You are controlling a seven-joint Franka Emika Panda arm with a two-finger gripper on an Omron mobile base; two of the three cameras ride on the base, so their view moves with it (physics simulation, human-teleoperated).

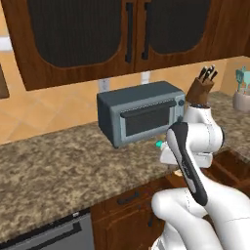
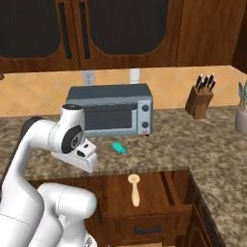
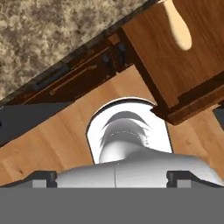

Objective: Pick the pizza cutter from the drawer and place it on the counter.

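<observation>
Granite counter [image 2: 212, 144], open drawer [image 2: 159, 193] (pizza cutter [image 2: 134, 189] inside)

- Dark-panelled upper cabinets [image 2: 87, 29] with bar handles hang above.
- A tan tiled wall [image 2: 164, 84] carries two white outlets [image 2: 87, 77].
- The floor [image 3: 52, 144] is light wood.

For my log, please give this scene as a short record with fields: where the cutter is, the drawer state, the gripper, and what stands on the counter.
cutter: pizza cutter lies flat on the drawer floor, disc end toward the counter
drawer: drawer pulled open
gripper: fingertips at the hand view's bottom, nothing between them, open or shut unclear
counter: counter carries toaster oven, teal bar, knife block
</observation>
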